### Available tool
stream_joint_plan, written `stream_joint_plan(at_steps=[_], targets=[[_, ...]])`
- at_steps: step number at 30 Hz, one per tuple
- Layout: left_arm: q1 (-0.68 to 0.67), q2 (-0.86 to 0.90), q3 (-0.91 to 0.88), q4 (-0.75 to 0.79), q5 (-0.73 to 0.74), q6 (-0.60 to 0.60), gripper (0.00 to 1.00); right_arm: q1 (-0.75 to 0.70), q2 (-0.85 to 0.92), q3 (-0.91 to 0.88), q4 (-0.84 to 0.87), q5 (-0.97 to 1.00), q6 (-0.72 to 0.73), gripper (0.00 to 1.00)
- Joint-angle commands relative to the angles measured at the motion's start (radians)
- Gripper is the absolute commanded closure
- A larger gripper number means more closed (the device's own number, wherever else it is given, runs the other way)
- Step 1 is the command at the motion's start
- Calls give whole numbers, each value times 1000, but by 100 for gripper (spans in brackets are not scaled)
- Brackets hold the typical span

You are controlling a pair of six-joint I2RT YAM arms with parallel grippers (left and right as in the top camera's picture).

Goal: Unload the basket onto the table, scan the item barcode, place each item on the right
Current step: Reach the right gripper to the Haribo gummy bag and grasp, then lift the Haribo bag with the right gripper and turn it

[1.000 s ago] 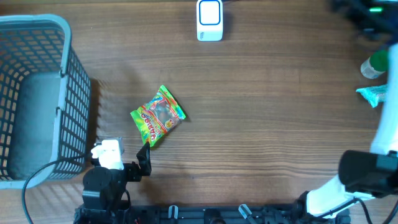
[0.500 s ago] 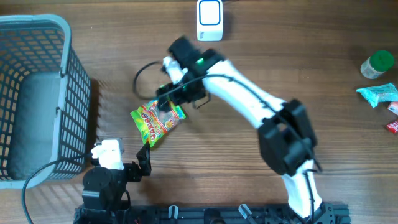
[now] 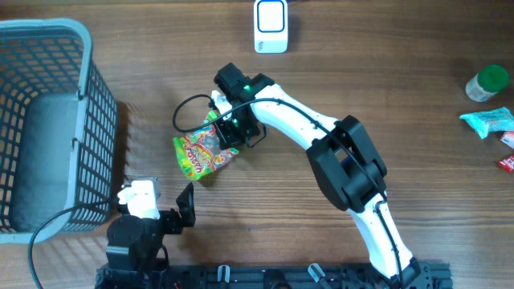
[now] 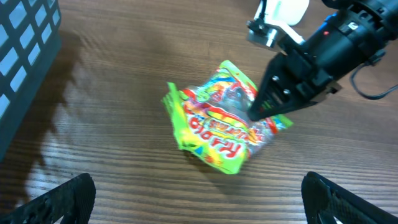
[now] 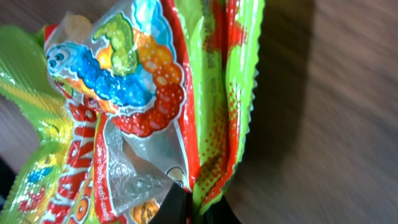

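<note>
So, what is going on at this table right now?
The right arm stretches across the table, and the right gripper is shut on one edge of the candy bag. The bag seems to rest on the wood, not yet brought to the white scanner at the far edge. The left gripper is open near the front and touches nothing. A grey basket stands at the left.

The right arm [image 3: 297,124] had white links, black joints, a green light [image 3: 250,80] and a looped black cable [image 3: 178,116]; the left arm [image 3: 132,237] was black with a white block [image 3: 138,197].
</note>
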Motion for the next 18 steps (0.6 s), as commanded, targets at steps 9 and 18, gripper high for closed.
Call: stream_joint_plan(at_steps=[9,18], targets=[[-5,-8,-5,2,8,-5,0,-419,-56,103,-435,-4,323,84],[-6,-8,-5,2,8,-5,0,-447,-150,103,-481,135,207,0]])
